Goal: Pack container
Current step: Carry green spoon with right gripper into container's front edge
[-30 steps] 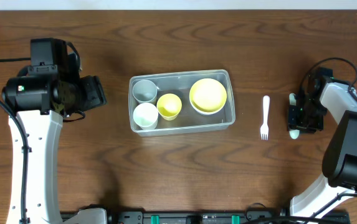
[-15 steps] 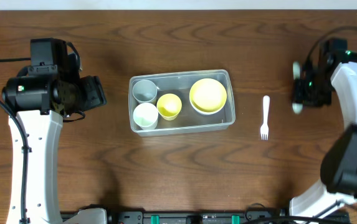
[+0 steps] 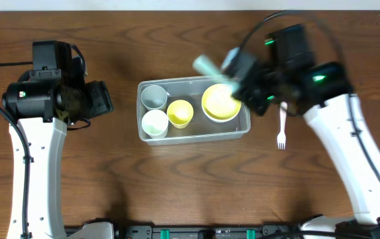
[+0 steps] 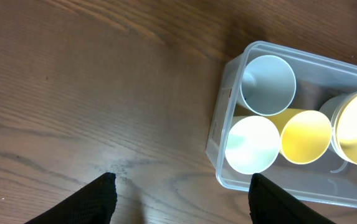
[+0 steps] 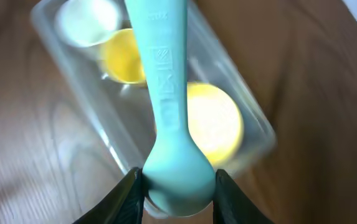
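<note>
The right claw [image 5: 178, 186] grasps a teal spoon [image 5: 167, 93] by its round end, handle reaching over the container [image 3: 196, 135] at the middle of the surface [image 3: 176, 192] (cups [image 3: 154, 96] and a bowl [image 3: 221, 101] sit inside), probably to drop it in; the left claw [image 4: 181, 193] is released, idle.

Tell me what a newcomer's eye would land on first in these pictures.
The right gripper holds a teal utensil by its rounded end, above the clear container at mid-table. The container already holds a yellow bowl, a pale blue cup, a white cup and a yellow cup. A white fork lies on the table just right of it.
</note>
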`<state>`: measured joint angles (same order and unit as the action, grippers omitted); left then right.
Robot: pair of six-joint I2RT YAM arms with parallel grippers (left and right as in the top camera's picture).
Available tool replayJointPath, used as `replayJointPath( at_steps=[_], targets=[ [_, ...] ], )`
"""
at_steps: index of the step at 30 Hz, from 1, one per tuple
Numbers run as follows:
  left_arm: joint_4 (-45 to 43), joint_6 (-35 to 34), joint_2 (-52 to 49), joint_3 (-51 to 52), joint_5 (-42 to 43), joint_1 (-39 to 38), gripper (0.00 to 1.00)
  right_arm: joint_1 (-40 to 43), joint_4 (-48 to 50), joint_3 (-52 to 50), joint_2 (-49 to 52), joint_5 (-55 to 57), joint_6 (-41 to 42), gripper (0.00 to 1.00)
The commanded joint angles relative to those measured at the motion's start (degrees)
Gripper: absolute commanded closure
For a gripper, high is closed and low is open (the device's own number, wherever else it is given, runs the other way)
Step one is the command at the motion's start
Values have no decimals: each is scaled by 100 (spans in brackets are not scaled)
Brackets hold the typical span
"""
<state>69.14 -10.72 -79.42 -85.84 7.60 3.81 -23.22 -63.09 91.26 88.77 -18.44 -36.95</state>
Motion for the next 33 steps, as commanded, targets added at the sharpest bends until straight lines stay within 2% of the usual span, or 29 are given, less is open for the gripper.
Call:
replayJointPath(
  at_steps=[1, 6, 17, 23, 33],
  targets=[
    [48, -31, 0, 28, 55, 24, 32, -555, 11, -79, 170, 116, -1351, 96],
    [48, -31, 0, 28, 55, 24, 32, -949, -11, -254, 546, 199, -1694, 99],
    [46, -31, 0, 28, 55, 24, 32, -999, -118, -688, 1239, 262, -1805, 99],
    [46, -33, 0, 28, 55, 24, 32, -997, -31, -844, 1287, 820, -1801, 96],
    [52, -33, 0, 28, 55, 24, 32, -997, 94, -857, 1287, 927, -1797, 94]
  ],
)
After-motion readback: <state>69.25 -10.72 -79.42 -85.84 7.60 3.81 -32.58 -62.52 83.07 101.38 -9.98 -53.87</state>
